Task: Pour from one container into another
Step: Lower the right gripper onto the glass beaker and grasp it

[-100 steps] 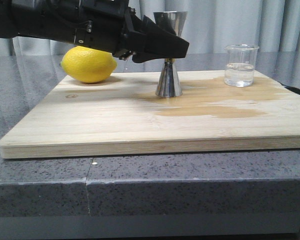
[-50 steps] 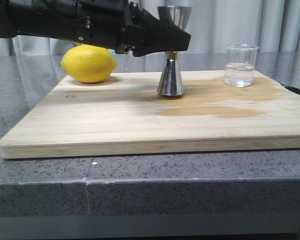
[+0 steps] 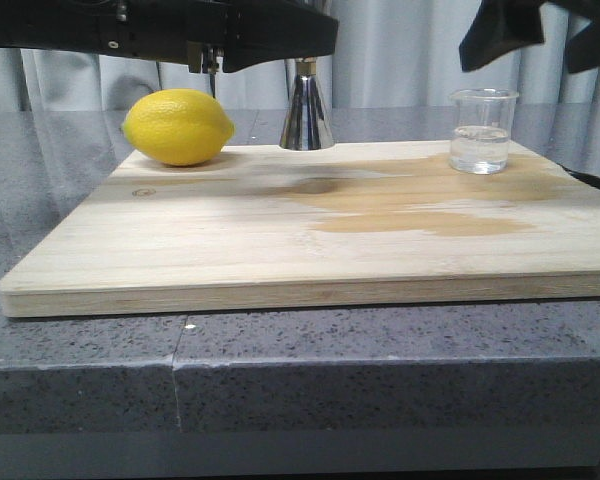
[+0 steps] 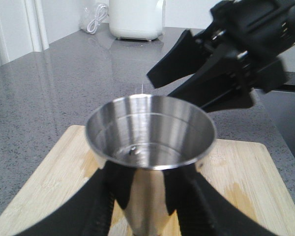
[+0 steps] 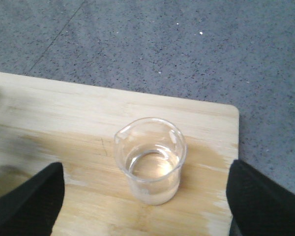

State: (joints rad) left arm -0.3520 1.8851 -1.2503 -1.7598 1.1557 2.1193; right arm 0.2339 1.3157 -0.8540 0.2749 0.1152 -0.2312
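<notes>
Left gripper [image 4: 147, 206] clamped on jigger [image 3: 305, 112], lifted off board [image 3: 280, 250]; right gripper [image 5: 145, 196] spread wide above beaker [image 5: 150, 160] near far right corner.

Jigger [image 3: 305, 112] now lifted clear off the board [image 3: 280, 240], carried up in the left gripper [image 4: 146, 216], fingers clamped on its waist. Right gripper [image 3: 528, 35] has come into view, hovering spread above the beaker [image 3: 480, 132].
</notes>
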